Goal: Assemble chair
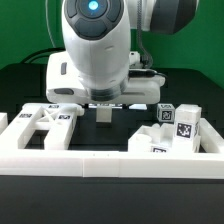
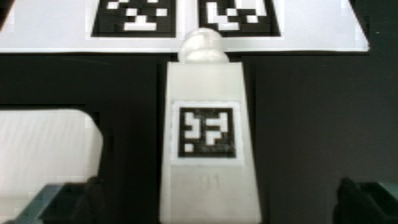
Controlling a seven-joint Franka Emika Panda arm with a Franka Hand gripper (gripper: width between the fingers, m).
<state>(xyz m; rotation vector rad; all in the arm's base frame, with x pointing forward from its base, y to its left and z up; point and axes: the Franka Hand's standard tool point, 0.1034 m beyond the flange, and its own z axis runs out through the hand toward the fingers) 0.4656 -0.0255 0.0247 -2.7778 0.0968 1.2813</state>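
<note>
Long tagged chair part (image 2: pixel 206 130): lay centred within the end effector (image 2: pixel 208 200), spread wide, gripping nothing; uneven closing could twist it aside.

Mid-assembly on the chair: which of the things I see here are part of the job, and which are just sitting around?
Job:
- long matte white plastic bar with one tag, centred under the open gripper
- white tagged frame part, exterior view's left
- white tagged blocks, exterior view's right

Lying about:
- thin flat white marker board
- long low white border rail

Glossy white arm (image 1: pixel 95 55), blue light (image 1: pixel 95 7), apparently dark fingers (image 2: pixel 43 206)
</note>
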